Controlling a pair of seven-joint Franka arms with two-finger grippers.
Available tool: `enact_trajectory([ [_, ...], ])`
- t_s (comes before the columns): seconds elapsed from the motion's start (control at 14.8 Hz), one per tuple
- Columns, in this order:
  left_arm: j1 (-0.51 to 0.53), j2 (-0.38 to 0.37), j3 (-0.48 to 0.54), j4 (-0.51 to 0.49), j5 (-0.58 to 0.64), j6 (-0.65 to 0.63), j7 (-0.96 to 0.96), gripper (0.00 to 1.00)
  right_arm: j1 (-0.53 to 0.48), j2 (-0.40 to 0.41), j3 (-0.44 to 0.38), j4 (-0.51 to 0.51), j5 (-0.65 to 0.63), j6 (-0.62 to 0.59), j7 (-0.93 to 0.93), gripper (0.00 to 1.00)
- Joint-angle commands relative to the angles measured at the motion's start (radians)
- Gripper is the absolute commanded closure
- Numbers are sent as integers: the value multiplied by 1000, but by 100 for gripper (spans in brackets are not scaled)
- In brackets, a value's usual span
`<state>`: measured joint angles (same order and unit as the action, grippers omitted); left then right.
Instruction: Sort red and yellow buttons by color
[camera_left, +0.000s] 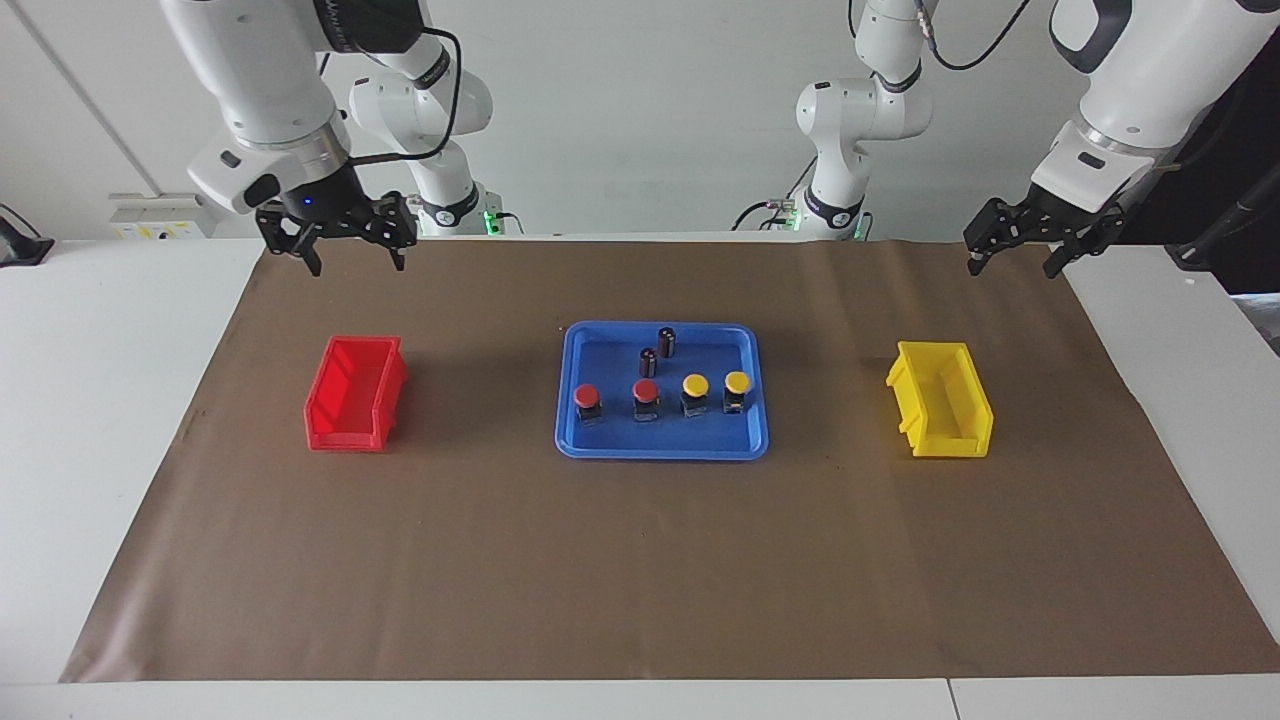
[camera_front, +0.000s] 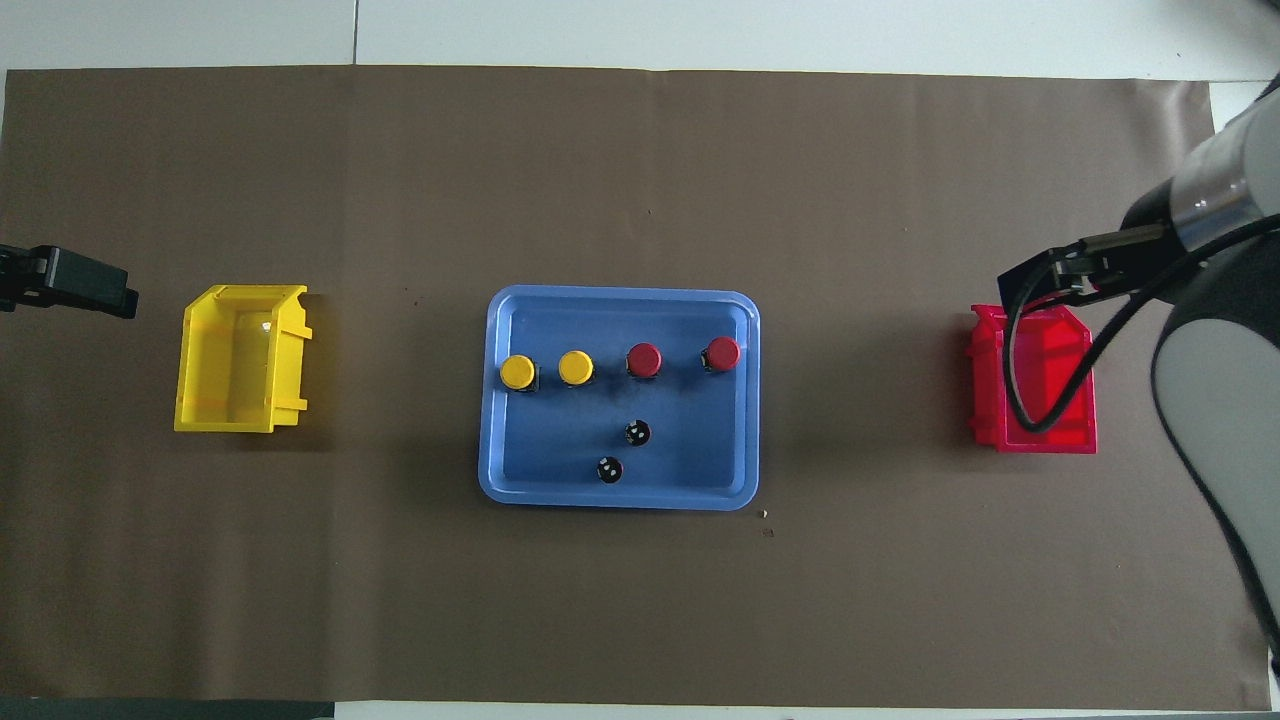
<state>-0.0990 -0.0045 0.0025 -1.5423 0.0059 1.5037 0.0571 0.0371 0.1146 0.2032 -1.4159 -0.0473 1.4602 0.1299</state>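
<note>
Two red buttons (camera_left: 587, 398) (camera_left: 645, 393) and two yellow buttons (camera_left: 695, 387) (camera_left: 737, 384) stand in a row in the blue tray (camera_left: 660, 452). The reds are toward the right arm's end and the yellows toward the left arm's end. In the overhead view the reds (camera_front: 644, 360) (camera_front: 722, 353) and yellows (camera_front: 517, 372) (camera_front: 576, 368) show the same row. My right gripper (camera_left: 356, 262) is open and empty, raised over the brown mat near the red bin (camera_left: 355, 395). My left gripper (camera_left: 1012, 266) is open and empty, raised over the mat's edge near the yellow bin (camera_left: 940, 400).
Two dark capless cylinders (camera_left: 666, 342) (camera_left: 648, 362) stand in the tray, nearer to the robots than the buttons. The red bin (camera_front: 1035, 400) and the yellow bin (camera_front: 240, 360) hold nothing. A brown mat (camera_left: 640, 560) covers the table.
</note>
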Motion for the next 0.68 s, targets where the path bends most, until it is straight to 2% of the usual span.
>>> enact_trajectory([
  [0.0, 5, -31, -1, -35, -7, 10, 12, 0, 41, 160, 105, 86, -14, 122, 171, 0],
  [0.14, 5, -31, -1, -36, -7, 10, 10, 0, 136, 192, 102, -4, -22, 262, 314, 0],
  [0.34, 5, -31, -1, -35, -7, 10, 12, 0, 161, 142, 104, -275, -26, 525, 358, 0],
  [0.41, 5, -31, -1, -35, -7, 10, 12, 0, 161, 135, 104, -337, -26, 584, 359, 0],
  [0.54, 5, -31, -1, -35, -7, 10, 10, 0, 165, 154, 102, -373, -28, 626, 359, 0],
  [0.61, 5, -31, -1, -35, -7, 10, 12, 0, 170, 161, 102, -380, -29, 640, 364, 4],
])
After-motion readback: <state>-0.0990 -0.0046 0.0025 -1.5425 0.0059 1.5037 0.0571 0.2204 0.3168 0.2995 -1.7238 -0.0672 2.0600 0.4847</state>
